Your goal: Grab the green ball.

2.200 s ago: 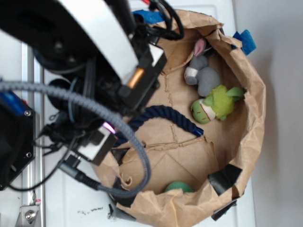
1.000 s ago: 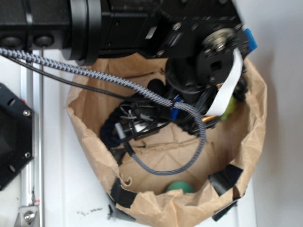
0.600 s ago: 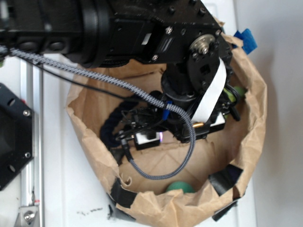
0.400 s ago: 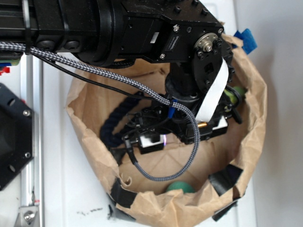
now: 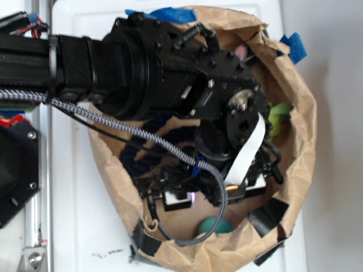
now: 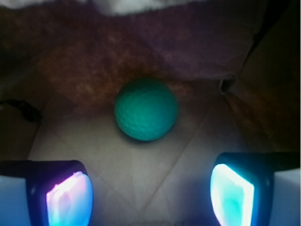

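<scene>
Hovering with jaws spread wide, the gripper [image 6: 150, 193] faced the green ball [image 6: 146, 108] resting against the paper bag [image 5: 306, 141] wall, so advancing straight and centred before closing looked wisest.

Bare paper floor lay open between the end effector [image 6: 149, 197] and the green ball [image 6: 146, 115], with nothing lying in that lane. Its two pads [image 6: 68, 200] stood wide apart, the gap broader than the ball. Just behind the ball rose the crumpled wall of the paper bag [image 5: 295, 119], closing the far side. A fold of the bag with black tape [image 6: 233, 80] crowded the ball's right. In the exterior view the arm [image 5: 170, 73] filled most of the bag's mouth.
</scene>
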`<state>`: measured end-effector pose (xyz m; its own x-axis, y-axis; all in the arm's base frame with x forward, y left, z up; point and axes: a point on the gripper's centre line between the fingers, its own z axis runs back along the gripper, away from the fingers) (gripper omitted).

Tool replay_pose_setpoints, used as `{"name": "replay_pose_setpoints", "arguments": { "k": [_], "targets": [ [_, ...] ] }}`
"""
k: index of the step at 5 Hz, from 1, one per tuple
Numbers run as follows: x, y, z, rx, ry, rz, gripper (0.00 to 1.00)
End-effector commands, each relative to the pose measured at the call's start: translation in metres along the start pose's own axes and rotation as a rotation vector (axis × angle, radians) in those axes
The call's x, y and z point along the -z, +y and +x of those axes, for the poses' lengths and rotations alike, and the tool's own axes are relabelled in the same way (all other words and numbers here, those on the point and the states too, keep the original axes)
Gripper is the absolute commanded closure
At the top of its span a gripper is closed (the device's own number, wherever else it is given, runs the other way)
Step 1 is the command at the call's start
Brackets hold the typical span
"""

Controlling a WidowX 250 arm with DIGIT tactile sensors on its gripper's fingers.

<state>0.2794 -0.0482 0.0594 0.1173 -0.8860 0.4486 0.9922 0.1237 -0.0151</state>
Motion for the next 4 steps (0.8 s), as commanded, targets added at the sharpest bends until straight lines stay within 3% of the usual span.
{"name": "replay_pose_setpoints", "arguments": {
  "k": [1,2,4],
  "targets": [
    [0.025,-0.011,0.031,0.129,0.002,0.049,0.00],
    [0.032,-0.010,0.038,0.121,-0.014,0.086,0.00],
    [0.039,-0.009,0.051,0.104,-0.077,0.030,0.00]
  ]
}}
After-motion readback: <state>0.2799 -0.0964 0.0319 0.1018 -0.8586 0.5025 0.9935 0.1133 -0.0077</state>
